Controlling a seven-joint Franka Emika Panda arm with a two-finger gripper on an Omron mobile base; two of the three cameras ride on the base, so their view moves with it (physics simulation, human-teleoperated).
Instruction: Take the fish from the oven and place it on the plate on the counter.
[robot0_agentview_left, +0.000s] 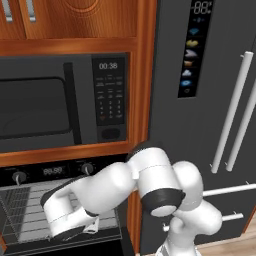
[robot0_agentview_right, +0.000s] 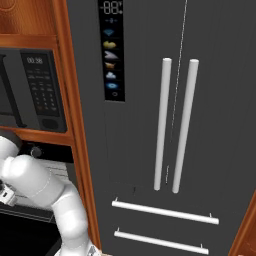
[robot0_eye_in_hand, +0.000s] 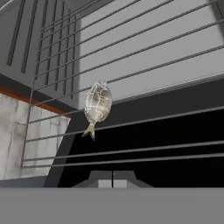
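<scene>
**Pincer pressed together at the oven rack, fish ahead**

Pincer (robot0_eye_in_hand: 113, 179) fingertips sit pressed together with nothing between them in the hand view. Beyond them the fish (robot0_eye_in_hand: 97, 106) lies on a grey wire rack (robot0_eye_in_hand: 144, 109) of the oven (robot0_eye_in_hand: 26, 48), toward the rack's left edge. It is small and pale whitish-grey, oval in body, its narrow tail pointing toward the pincer.

From the left base view, the white arm (robot0_agentview_left: 125, 192) bends down and left, its hand in front of the open oven cavity with its racks. Two round knobs (robot0_agentview_left: 88, 168) and a small display sit just above, with the microwave (robot0_agentview_left: 60, 102) over them.

From the right base view, the arm reaches left past the wooden frame (robot0_agentview_right: 75, 125) beside the dark fridge (robot0_agentview_right: 170, 125).
</scene>
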